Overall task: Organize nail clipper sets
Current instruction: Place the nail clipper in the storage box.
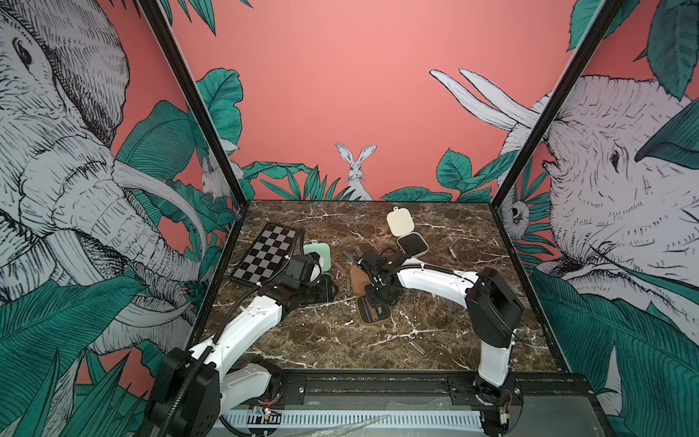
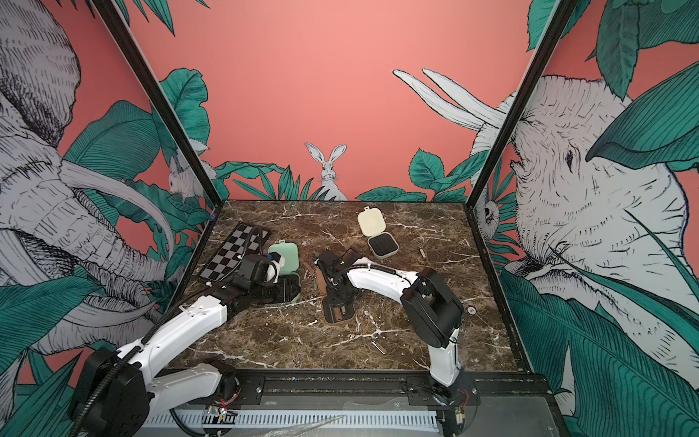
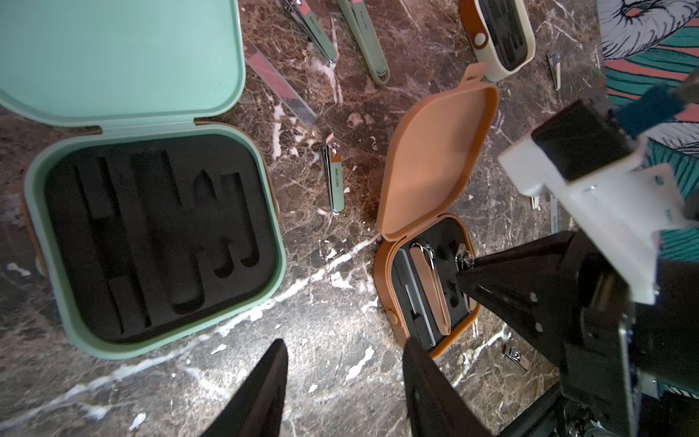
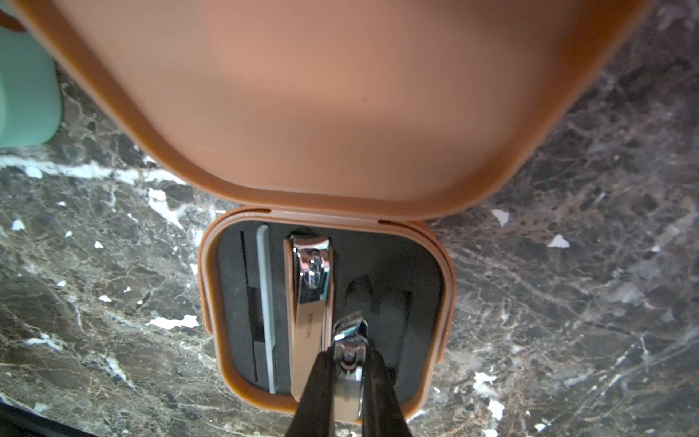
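Note:
The brown case (image 4: 212, 302) lies open mid-table, its lid (image 4: 321, 94) tilted up. A large brown clipper (image 4: 308, 302) and a grey file (image 4: 266, 302) sit in its black insert. My right gripper (image 4: 350, 352) is shut on a small chrome clipper (image 4: 350, 333), held over an empty slot of that insert. The mint case (image 3: 280, 257) lies open with an empty insert. Loose mint tools (image 3: 334, 178) lie between the two cases. My left gripper (image 3: 345, 342) is open above bare marble between the mint and brown cases. The cream case (image 1: 400, 224) lies open at the back.
A black-and-grey checkerboard (image 1: 264, 251) lies at the back left, beside the mint case. Loose slim tools lie at the right (image 1: 452, 252) and the front right (image 1: 416, 346). Printed walls enclose the marble table (image 1: 321, 340) on three sides.

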Available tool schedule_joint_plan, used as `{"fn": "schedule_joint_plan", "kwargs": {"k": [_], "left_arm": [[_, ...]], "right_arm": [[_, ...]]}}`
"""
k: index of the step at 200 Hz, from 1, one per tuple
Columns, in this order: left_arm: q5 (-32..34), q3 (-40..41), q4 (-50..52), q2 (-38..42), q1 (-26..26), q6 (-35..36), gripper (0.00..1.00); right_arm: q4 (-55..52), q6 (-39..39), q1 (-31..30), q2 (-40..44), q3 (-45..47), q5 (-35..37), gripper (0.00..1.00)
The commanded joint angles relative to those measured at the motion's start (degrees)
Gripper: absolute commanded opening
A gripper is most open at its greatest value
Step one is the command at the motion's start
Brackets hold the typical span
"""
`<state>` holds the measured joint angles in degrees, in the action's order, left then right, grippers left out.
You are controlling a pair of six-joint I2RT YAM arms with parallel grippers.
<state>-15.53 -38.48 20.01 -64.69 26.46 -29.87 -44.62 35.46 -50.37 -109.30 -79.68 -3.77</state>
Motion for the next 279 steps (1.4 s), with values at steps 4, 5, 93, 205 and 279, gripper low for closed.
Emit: {"fn": "schedule_joint_plan", "kwargs": {"k": [4, 5, 93, 205, 279], "left_arm": [[0.6, 0.9, 0.8, 1.4, -0.4, 0.5, 0.52], [0.6, 0.9, 0.8, 1.5, -0.4, 0.5, 0.52], [0.4, 1.1, 0.7, 1.5, -0.6, 0.5, 0.52], [0.3, 1.1, 0.5, 1.5, -0.7, 0.4, 0.52], [0.4, 1.4, 0.8, 1.8, -0.7, 0.4, 0.52]], "right_arm": [[-0.6, -0.4, -0.3, -1.5, -1.4, -0.1, 0.11], [-0.6, -0.4, -0.3, -1.5, -1.4, -0.1, 0.11], [0.9, 0.2, -0.1, -2.8, 1.2, 1.1, 0.11], [-1.2, 0.5, 0.3, -2.1, 2.4, 1.5, 0.12], [-1.5, 1.1, 0.5, -2.4, 1.6, 1.6, 0.25]]}}
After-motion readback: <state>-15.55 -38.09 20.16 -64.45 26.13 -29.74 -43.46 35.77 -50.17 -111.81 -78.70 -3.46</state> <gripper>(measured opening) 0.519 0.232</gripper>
